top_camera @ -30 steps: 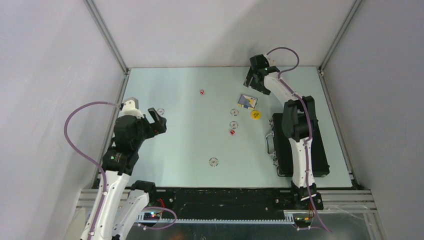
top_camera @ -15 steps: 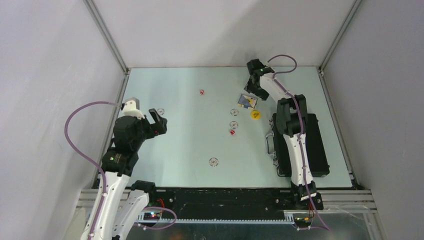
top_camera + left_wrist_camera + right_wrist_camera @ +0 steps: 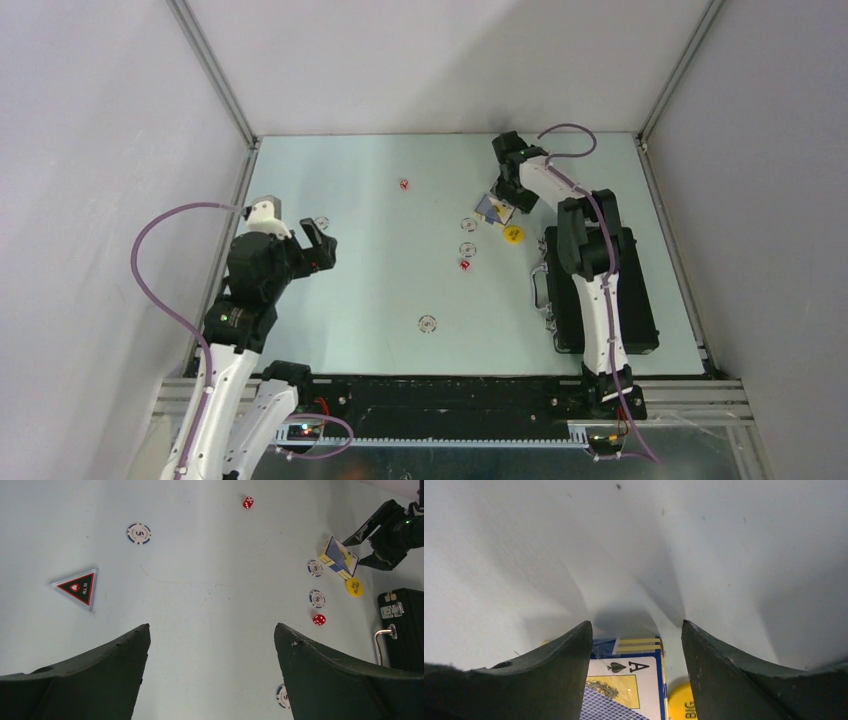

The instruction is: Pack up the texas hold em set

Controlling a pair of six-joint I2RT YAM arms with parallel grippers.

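Observation:
The card deck [image 3: 494, 207] [image 3: 624, 680] lies a little right of centre, one edge lifted off the table, and my right gripper [image 3: 509, 192] [image 3: 636, 625] straddles its far end. The left finger touches the box; a gap shows at the right finger, so it is open. A yellow disc [image 3: 513, 234] [image 3: 681, 702] lies just beside the deck. The black briefcase [image 3: 640, 300] lies shut at the right, under the right arm. Poker chips [image 3: 470, 224] [image 3: 428, 323] and red dice [image 3: 404, 184] [image 3: 465, 264] are scattered mid-table. My left gripper [image 3: 318, 246] [image 3: 211, 627] hangs open and empty at the left, above the table.
A dark triangular piece [image 3: 77, 586] and one chip [image 3: 138, 533] lie on the left part of the table. Another chip [image 3: 282, 696] sits beside my left gripper's right finger. The briefcase's silver handle [image 3: 380, 642] faces the table's middle. Grey walls close in the table.
My right gripper has come down and towards the near side onto the card deck and its jaws have narrowed around it. The deck has shifted slightly. The left arm has stayed still.

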